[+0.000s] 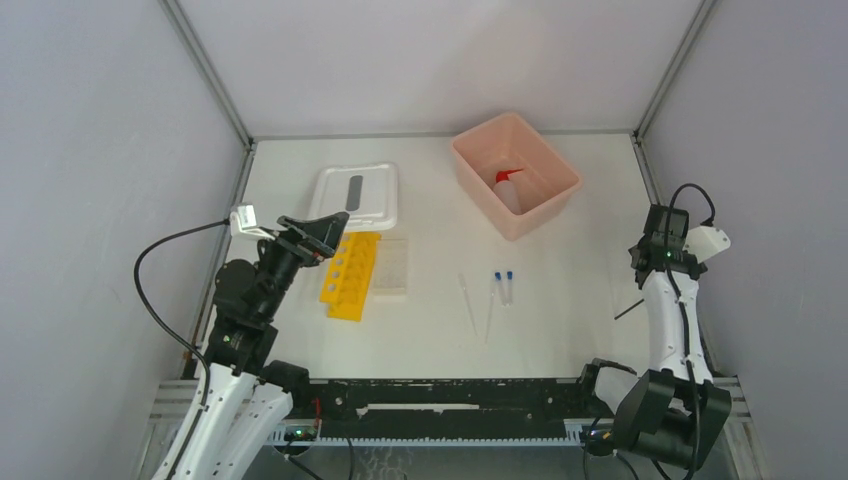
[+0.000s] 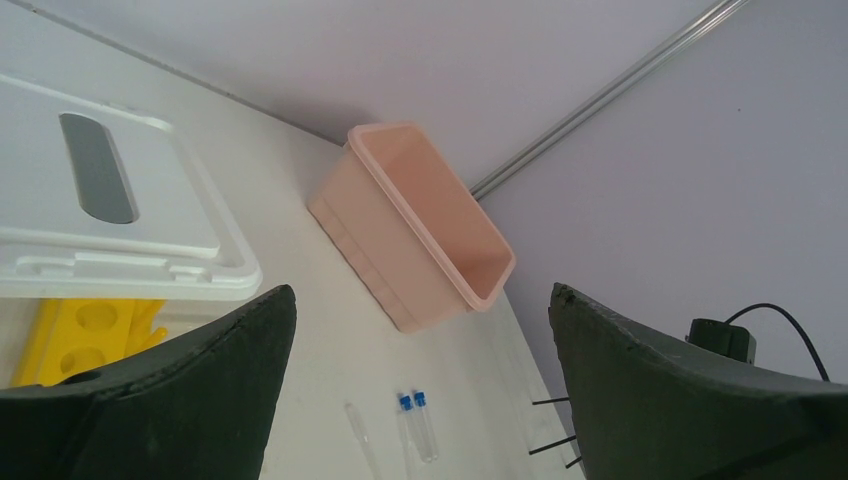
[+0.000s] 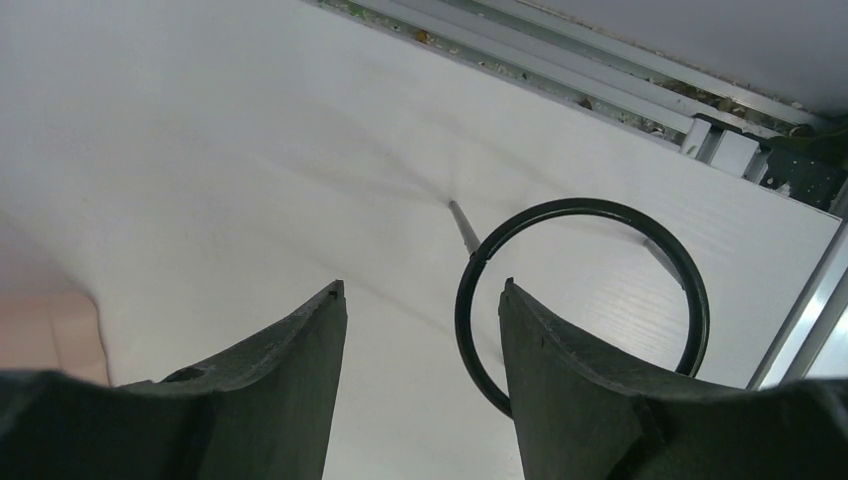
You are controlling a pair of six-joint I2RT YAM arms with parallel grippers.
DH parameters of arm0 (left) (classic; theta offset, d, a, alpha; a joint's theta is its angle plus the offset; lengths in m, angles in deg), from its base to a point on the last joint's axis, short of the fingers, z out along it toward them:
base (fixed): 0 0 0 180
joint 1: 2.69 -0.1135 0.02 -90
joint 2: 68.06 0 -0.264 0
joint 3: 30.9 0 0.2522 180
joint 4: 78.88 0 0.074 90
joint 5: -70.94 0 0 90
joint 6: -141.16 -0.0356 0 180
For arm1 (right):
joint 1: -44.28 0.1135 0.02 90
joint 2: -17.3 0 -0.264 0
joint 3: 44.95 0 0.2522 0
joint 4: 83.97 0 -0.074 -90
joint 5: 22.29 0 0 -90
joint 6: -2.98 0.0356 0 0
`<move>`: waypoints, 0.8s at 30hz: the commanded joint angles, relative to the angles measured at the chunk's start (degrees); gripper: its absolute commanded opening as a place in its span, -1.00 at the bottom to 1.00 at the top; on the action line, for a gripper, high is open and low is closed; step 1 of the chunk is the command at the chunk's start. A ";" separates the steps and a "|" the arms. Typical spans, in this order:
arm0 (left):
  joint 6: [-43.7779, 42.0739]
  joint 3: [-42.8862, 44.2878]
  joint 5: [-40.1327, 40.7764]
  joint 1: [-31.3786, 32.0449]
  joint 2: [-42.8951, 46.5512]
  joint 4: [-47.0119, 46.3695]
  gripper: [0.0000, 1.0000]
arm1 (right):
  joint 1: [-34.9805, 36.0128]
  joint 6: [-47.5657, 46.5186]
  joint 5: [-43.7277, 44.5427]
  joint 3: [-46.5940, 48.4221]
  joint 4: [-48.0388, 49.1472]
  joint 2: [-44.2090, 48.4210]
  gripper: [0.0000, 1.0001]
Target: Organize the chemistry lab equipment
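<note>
Where left hand (image 1: 325,232) hangs spread, yellow rack (image 1: 350,275) lies just beside.

Bright, even, diffuse light fills every view. The white table (image 3: 200,150) ahead of the right gripper (image 3: 420,284) is nearly washed out, with faint soft shadows. Beyond the left gripper (image 2: 420,290), the pink tub (image 2: 370,240) throws a pale shadow.

Two tubes (image 1: 497,288), two droppers (image 1: 467,303), two racks (image 1: 350,275)
</note>
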 commanded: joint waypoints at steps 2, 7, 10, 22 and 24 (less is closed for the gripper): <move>0.28 -0.55 -1.40 0.43 -0.63 -3.57 0.99 | -1.82 -0.18 -1.28 0.37 3.59 -1.31 0.29; 0.37 -0.73 -1.53 0.43 -1.14 -3.98 1.00 | -2.71 0.09 -2.46 0.34 4.25 -2.36 0.27; 0.61 -0.70 -1.66 0.43 -1.56 -4.11 1.00 | -2.66 0.99 -3.20 0.33 3.26 -2.58 0.27; 1.07 -2.39 -1.83 0.43 -0.22 -3.99 1.00 | -2.48 1.54 -4.68 -1.17 1.92 -1.88 0.02; 1.22 -2.44 -1.78 0.43 -0.27 -4.05 0.99 | -2.41 1.84 -4.99 -1.17 1.66 -2.02 -0.08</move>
